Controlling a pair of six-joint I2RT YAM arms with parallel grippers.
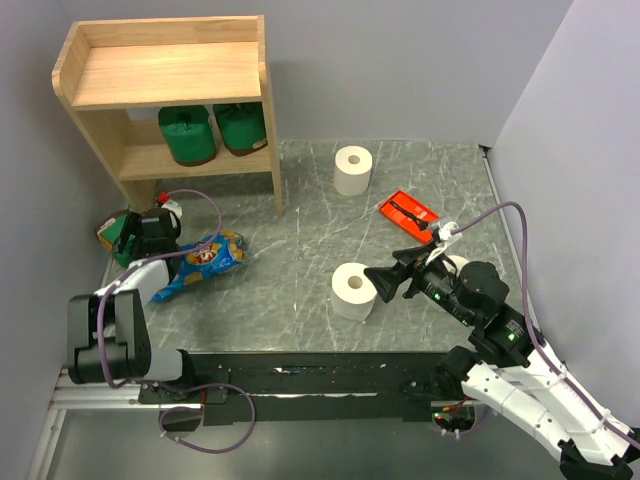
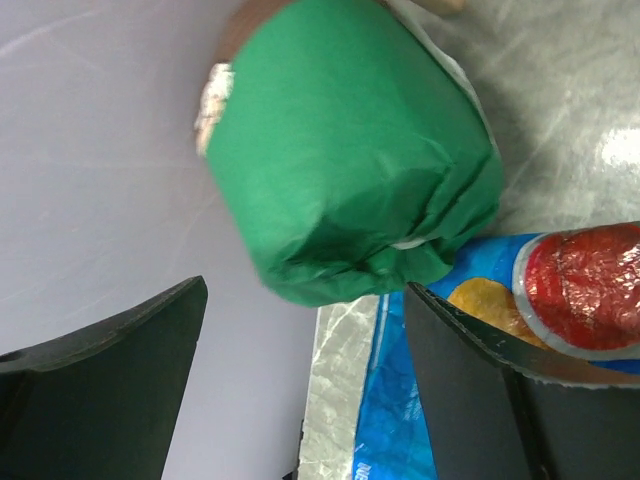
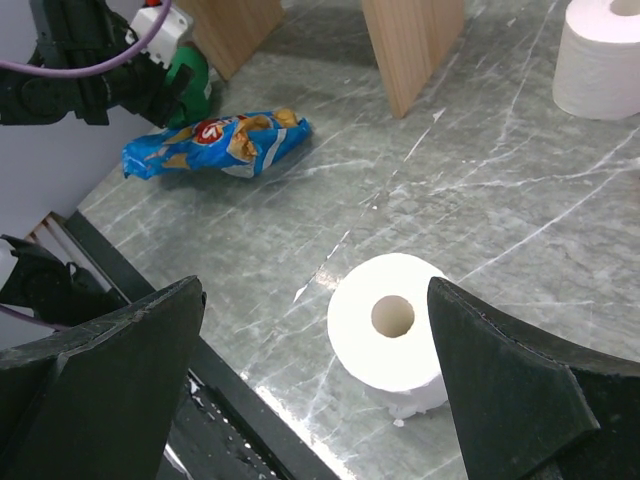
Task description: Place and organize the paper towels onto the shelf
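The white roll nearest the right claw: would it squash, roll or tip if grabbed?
The white roll looks soft, wound paper round a hollow core, so it would likely dent slightly. Standing on its flat end, it should slide rather than roll. Probably light for its bulk.

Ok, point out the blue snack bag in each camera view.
Top view: blue snack bag, left of centre.
Left wrist: bag at lower right, just below the green roll.
Right wrist: bag at upper left.
Shared landmark: the green roll beside the bag, seen in all three views.
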